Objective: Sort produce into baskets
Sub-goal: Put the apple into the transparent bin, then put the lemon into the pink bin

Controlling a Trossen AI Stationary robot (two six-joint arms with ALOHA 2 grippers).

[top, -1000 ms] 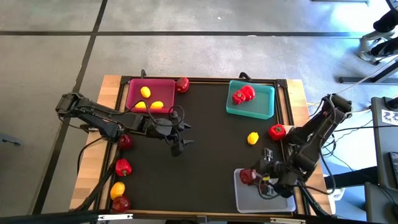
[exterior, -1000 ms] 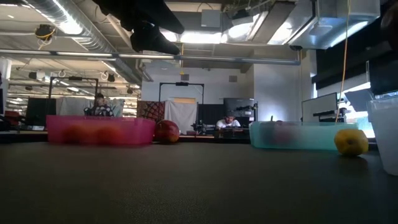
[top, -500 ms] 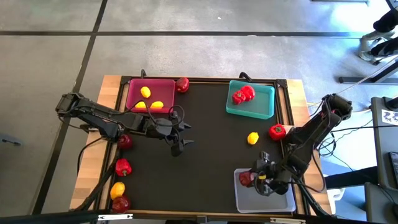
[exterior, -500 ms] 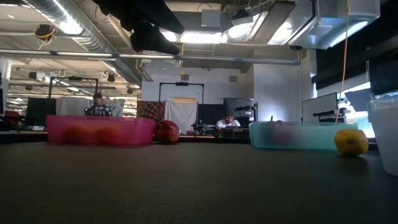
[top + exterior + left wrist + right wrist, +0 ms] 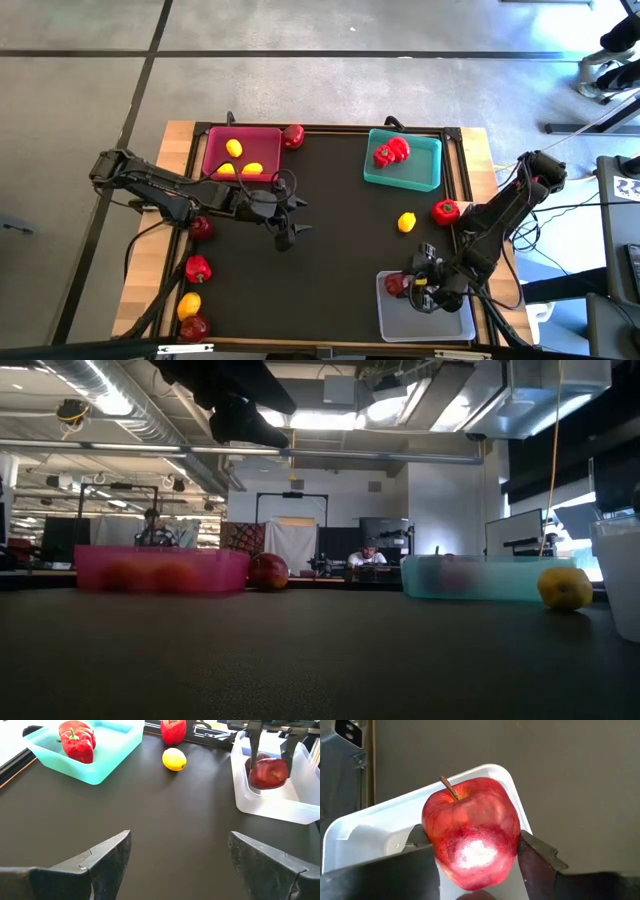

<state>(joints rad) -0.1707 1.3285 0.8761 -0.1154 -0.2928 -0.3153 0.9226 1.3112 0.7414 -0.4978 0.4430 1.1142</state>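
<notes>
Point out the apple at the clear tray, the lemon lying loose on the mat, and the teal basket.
apple (image 5: 470, 832), right wrist view, middle of its red skin
lemon (image 5: 174, 759), left wrist view, centre of the fruit
teal basket (image 5: 432, 172), high view, its right wall

A shallow magenta-pink plastic tray (image 5: 243, 154) at the mat's far left corner holds three yellow lemon-like ovals (image 5: 233, 149). A dark red apple (image 5: 293, 136) sits just outside its right wall. The teal plastic tray (image 5: 404, 160) holds red green-stemmed peppers (image 5: 391, 152). The clear greyish translucent tray (image 5: 425, 306), near right, has a stemmed dark red apple (image 5: 470, 839) at its left end, between two dark fingers. One yellow lemon (image 5: 406, 222) and one red pepper (image 5: 446, 211) lie between the teal and clear trays. Two apples, a pepper and a lemon line the left wooden edge.
</notes>
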